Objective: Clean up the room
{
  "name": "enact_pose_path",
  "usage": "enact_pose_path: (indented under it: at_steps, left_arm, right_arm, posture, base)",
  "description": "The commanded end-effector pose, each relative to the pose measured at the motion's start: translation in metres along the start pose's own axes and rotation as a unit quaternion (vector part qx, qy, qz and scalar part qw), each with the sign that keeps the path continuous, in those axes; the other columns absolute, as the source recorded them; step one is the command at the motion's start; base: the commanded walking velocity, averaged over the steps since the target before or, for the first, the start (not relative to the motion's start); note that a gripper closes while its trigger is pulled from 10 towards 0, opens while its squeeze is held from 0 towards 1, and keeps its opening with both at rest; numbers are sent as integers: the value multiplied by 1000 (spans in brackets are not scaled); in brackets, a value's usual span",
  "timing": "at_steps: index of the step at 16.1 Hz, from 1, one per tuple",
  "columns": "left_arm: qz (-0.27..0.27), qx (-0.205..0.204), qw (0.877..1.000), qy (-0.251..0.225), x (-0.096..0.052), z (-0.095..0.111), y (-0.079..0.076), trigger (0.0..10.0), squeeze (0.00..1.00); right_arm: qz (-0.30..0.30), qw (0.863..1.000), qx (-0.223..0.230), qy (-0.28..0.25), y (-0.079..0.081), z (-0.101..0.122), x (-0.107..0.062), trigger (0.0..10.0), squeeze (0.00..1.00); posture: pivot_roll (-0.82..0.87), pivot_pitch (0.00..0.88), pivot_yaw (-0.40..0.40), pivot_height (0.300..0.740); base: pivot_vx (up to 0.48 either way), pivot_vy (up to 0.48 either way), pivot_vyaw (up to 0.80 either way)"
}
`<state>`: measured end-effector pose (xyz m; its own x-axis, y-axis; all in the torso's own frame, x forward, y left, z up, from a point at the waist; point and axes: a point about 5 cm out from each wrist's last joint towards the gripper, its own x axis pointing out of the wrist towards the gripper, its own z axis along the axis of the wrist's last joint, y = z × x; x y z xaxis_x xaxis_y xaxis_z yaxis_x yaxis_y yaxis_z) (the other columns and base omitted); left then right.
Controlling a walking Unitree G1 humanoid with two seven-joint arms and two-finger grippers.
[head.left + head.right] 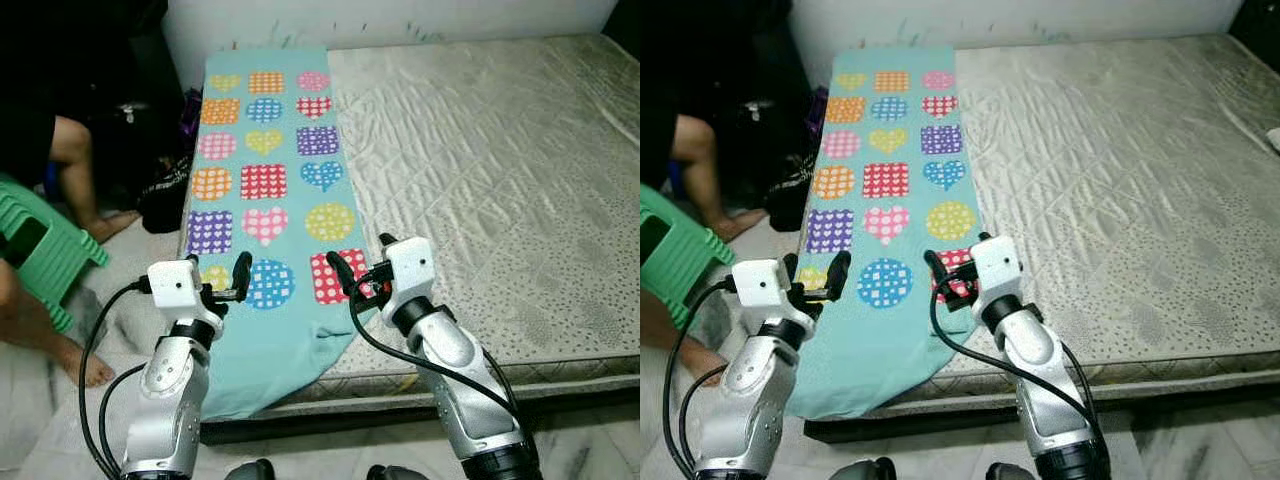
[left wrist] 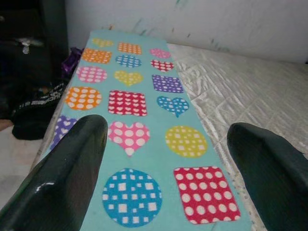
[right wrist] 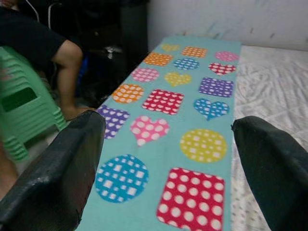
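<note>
Both spread wide, the left gripper (image 1: 228,283) and right gripper (image 1: 352,275) hover over the teal patterned cloth's (image 1: 262,190) near end — best to pinch its two near corners evenly, then fold it up the mattress (image 1: 500,180).

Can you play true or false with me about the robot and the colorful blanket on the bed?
1. The teal blanket lies along the left side of the mattress. True.
2. The right gripper is squeezing a toy. False: its fingers are open and hold nothing.
3. A green plastic stool stands on the floor left of the bed. True.
4. The blanket is covered in stripes. False: it has dotted hearts, circles and squares.
5. The left gripper hovers over the blanket's near end, fingers open. True.
</note>
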<state>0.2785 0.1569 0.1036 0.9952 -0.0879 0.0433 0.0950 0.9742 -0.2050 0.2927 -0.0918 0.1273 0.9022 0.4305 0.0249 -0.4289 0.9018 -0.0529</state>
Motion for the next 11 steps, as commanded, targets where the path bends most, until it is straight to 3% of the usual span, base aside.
enact_pose_path:
  at_steps: [1, 11]
  left_arm:
    - [-1, 3, 1000, -1, -1, 1, -1, 10000, 0]
    - [6, 1, 1000, 9, -1, -1, 0, 10000, 0]
  right_arm:
    - [-7, 1000, 1, 3, -3, -2, -1, 10000, 0]
    - [-15, 999, 29, 3, -4, -2, -2, 10000, 0]
  posture:
    - [-171, 149, 48, 740]
    - [-174, 157, 49, 740]
  base:
    - [0, 0, 0]
    - [0, 0, 0]
